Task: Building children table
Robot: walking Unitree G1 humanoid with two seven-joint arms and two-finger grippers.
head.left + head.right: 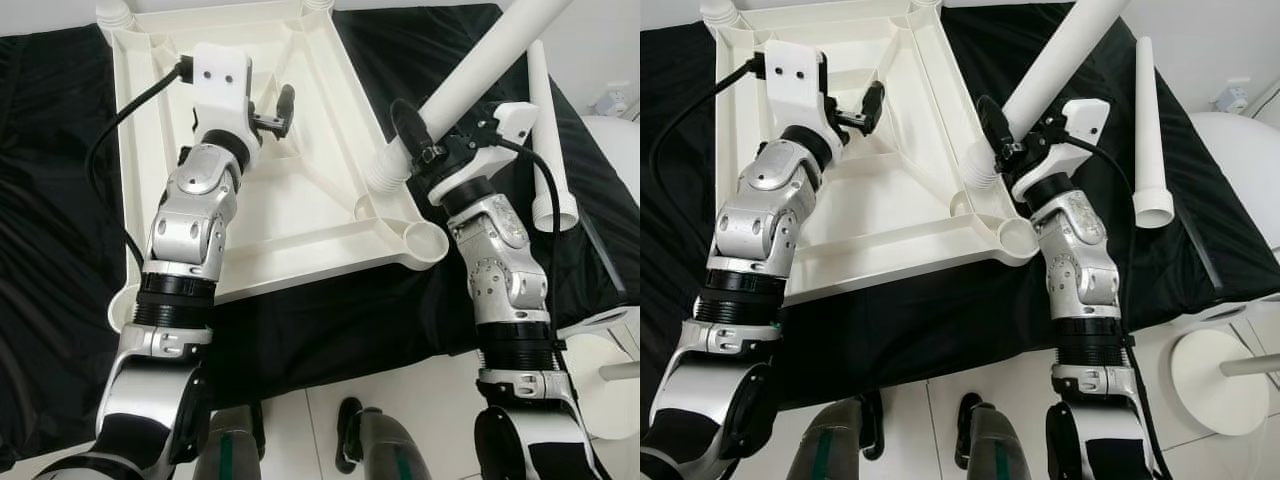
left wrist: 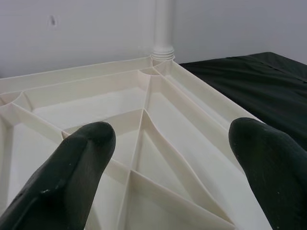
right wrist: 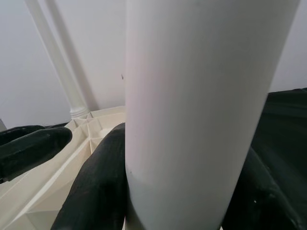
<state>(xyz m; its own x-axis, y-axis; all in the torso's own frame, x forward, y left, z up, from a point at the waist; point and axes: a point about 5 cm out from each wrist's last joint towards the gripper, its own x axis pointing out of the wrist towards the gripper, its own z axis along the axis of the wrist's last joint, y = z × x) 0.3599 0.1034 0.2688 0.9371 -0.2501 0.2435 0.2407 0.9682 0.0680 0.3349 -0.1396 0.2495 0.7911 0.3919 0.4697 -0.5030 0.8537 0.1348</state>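
The cream plastic tabletop [image 1: 300,215] lies upside down on a black cloth, ribs facing up. My left gripper [image 2: 172,139] hovers open over its ribbed middle, holding nothing. My right gripper [image 1: 432,135] is shut on a white table leg [image 1: 480,65] that slants up and away. The leg's threaded end [image 1: 385,170] sits just above the tabletop's near right edge, beside the round corner socket [image 1: 432,243]. Another white leg [image 1: 545,130] lies loose on the cloth to the right. An upright leg [image 2: 163,28] stands in a far corner of the tabletop.
The black cloth [image 1: 60,200] covers the work surface, whose front edge runs just past the tabletop. Below it are white floor tiles and my feet [image 1: 370,440]. A round white base [image 1: 1210,380] stands on the floor at the right.
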